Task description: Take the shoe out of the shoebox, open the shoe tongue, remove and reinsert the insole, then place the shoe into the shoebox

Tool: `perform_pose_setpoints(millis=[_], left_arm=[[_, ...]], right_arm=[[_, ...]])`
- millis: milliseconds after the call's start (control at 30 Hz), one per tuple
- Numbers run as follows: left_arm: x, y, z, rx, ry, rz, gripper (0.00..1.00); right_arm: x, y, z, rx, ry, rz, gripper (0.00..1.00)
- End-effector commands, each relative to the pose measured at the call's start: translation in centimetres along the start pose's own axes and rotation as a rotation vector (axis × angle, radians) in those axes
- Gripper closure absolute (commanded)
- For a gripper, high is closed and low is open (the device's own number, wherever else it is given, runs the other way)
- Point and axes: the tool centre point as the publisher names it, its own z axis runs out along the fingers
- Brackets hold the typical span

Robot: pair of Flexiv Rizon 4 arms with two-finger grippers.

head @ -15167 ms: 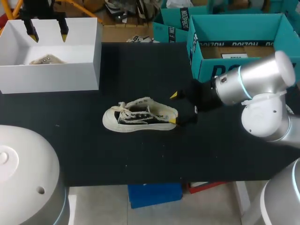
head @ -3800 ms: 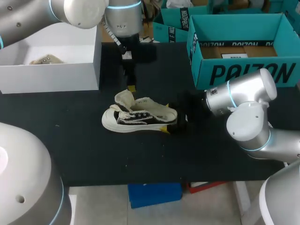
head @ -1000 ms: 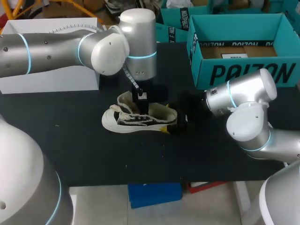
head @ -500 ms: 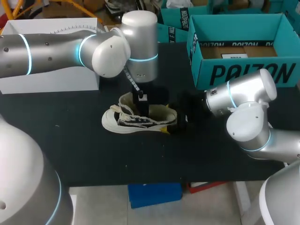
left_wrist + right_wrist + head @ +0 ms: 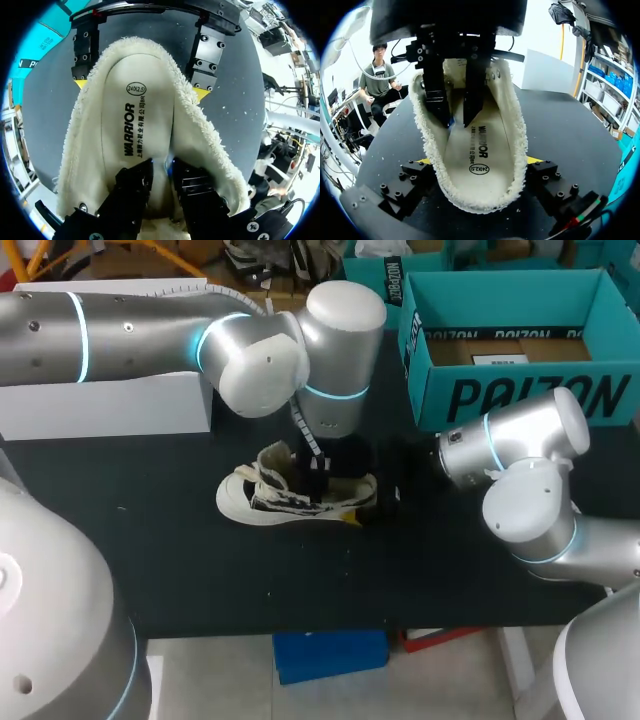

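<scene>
**Jaws: right clamped on the heel, left down in the shoe mouth, grip unread**

**Right gripper** (image 5: pixel 477 165): comes in from the right. Its yellow tips press the sneaker's heel from the near and far sides, so it is clenched on the shoe and steadies it.

**Left gripper** (image 5: pixel 162 167): descends from above into the shoe opening and meets the insole forward of the printed size mark, toward the toe. Whether it pinches the insole or merely rests on it cannot be told.

**Sneaker** (image 5: pixel 290 498): a low canvas lace-up, dark upper over a cream rubber sole. It stands upright on the black table (image 5: pixel 200 570), well apart from the white shoebox (image 5: pixel 110 405) at far left. Its long axis runs left to right, toe left and heel right.

**Tongue** (image 5: pixel 272 455): folded up and forward, toward the toe.

**Fleece lining** (image 5: pixel 210 140): cream pile, ringing the collar.

**Insole** (image 5: pixel 135 125): pale and smooth, with print along its length. It lies flat in the shoe, heel end between the right gripper's tips.

**Governing relation:** the insole lies along the shoe, directly beneath the left gripper, which is the nearer arm. Removal likely calls for a lift up and back toward the heel, against the right gripper's hold.
</scene>
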Motion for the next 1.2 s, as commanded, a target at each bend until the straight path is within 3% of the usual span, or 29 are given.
perform_pose_setpoints(millis=[33, 400, 733, 1200], left_arm=[[0.9, 0.4, 4.6, -0.077, -0.071, -0.005, 0.71], [-1.8, 3.4, 7.2, -0.15, -0.126, -0.014, 0.68], [-2.0, 4.1, 9.4, -0.233, -0.236, 0.002, 0.64], [-6.1, 5.5, 8.4, -0.217, -0.385, -0.036, 0.65]], right_arm=[[-0.1, -0.1, 0.2, 0.0, -0.002, 0.003, 1.0], [-0.1, -0.1, 0.2, 0.0, -0.002, 0.003, 1.0], [-0.1, -0.1, 0.2, 0.0, -0.002, 0.003, 1.0], [-0.1, -0.1, 0.2, 0.0, -0.002, 0.003, 1.0]])
